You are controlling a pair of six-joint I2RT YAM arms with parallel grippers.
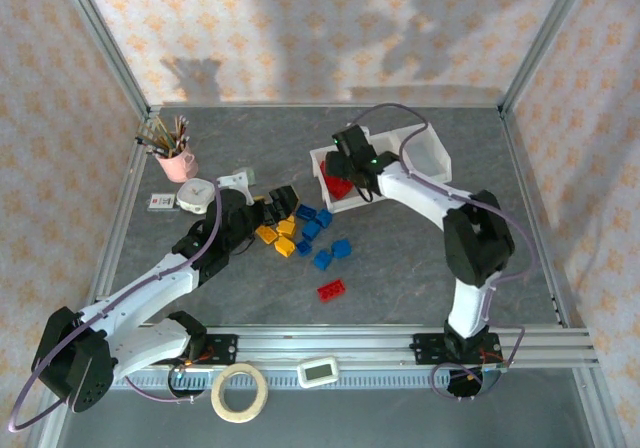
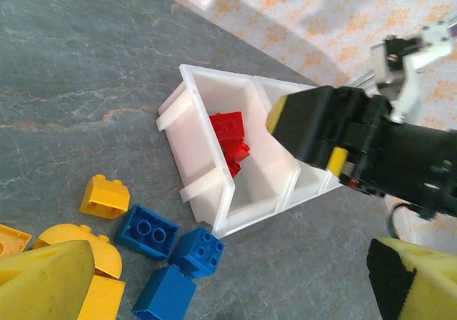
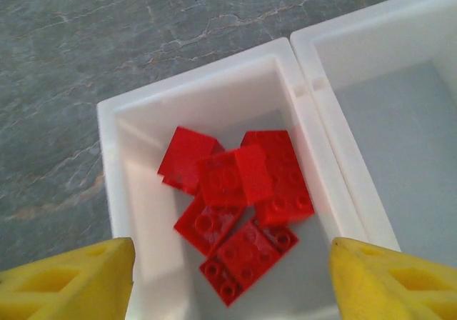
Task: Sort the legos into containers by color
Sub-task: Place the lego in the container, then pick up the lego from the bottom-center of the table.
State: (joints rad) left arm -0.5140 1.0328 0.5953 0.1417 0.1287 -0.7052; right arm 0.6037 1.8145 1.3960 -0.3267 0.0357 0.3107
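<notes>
Yellow fingertips [image 3: 64,281] of the right claw [image 3: 228,284] are spread wide, holding nothing, right above the end bin [image 3: 114,191] of the containers [image 1: 432,148], where red legos [image 3: 278,184] sit piled. One loose red lego [image 1: 331,289] lies on the desk [image 1: 400,258] well back toward the bases, long side running left-right; the open left claw [image 1: 283,200] sits farther from them.

Left arm [image 1: 140,300]: white links, black joints. Right arm [image 1: 432,196]: same build, lilac cable [image 1: 388,106] arching over, green light [image 1: 372,154] at wrist. Right gripper [image 3: 228,281]: chunky yellow fingers [image 3: 71,284].
</notes>
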